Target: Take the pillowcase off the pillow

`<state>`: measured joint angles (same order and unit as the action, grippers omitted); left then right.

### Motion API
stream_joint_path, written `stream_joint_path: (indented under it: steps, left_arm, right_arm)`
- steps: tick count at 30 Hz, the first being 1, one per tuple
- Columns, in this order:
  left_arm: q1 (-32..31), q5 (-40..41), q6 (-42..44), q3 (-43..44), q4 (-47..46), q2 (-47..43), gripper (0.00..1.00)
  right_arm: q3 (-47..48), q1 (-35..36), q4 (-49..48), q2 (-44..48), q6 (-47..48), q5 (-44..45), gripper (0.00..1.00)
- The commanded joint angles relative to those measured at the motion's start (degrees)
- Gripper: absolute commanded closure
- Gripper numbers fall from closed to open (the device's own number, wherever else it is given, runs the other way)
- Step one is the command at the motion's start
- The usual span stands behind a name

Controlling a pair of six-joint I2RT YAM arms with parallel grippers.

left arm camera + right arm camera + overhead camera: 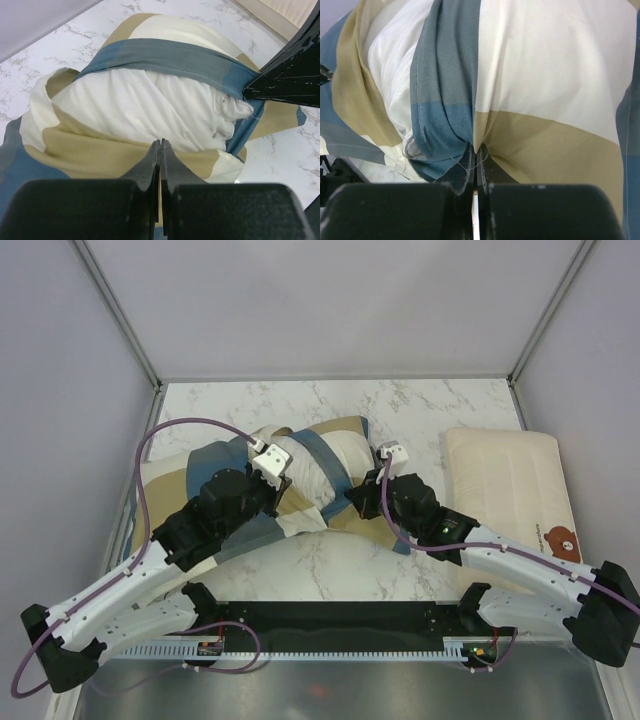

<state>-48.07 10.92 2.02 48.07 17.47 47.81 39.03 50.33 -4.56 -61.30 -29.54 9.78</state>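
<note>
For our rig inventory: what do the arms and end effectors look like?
The left arm and right arm have white shells with black joints and bases. A purple cable runs along each; a white camera block tops each wrist. The left end effector and right end effector have black tapering fingers.

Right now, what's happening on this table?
Both arms are working on the soft blue, tan and cream fabric pillowcase, which is bunched around the plump off-white pillow on the marble table. The right tool is shut on a gathered blue-and-tan fold; the left tool is shut at the tan edge, holding nothing. The pillow bulges out partly bare, but the case is not yet off.
</note>
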Motion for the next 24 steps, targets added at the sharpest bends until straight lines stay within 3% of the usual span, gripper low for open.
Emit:
stream_joint_path:
  steps: [1, 7, 8, 9, 12, 15, 24]
  left_arm:
    - [0.09, 2.45, 1.41, 0.35, -0.77, 0.35, 0.98]
    - [-0.09, -9.5, -1.49, 1.32, -5.08, 3.42, 0.98]
    - [-0.35, -9.51, -1.84, 2.19, -5.08, 5.08, 0.93]
    - [-0.53, -9.16, -3.15, 2.55, -5.17, 5.88, 0.76]
    - [-1.41, -7.32, -3.52, 2.55, -5.26, 6.85, 0.42]
    - [-1.85, -3.98, -2.9, 2.37, -5.7, 7.03, 0.29]
    - [-2.02, 2.09, 3.6, 4.66, -3.77, 13.71, 0.21]
  right_arm:
    - [2.37, -0.4, 1.13, 2.32, 1.5, 5.43, 1.0]
    - [2.28, -0.49, -2.02, -0.66, 1.68, -0.72, 1.0]
    - [2.02, -0.4, -2.82, -1.01, 1.42, -1.6, 1.0]
    - [1.76, -0.49, -3.61, -1.28, 0.98, -2.91, 1.0]
    - [1.14, -0.49, -6.16, -1.63, 0.01, -5.12, 1.0]
    - [1.05, -0.49, -7.13, -1.81, -0.17, -6.35, 1.0]
    - [1.05, -0.4, -8.98, -1.37, -0.61, -9.34, 1.0]
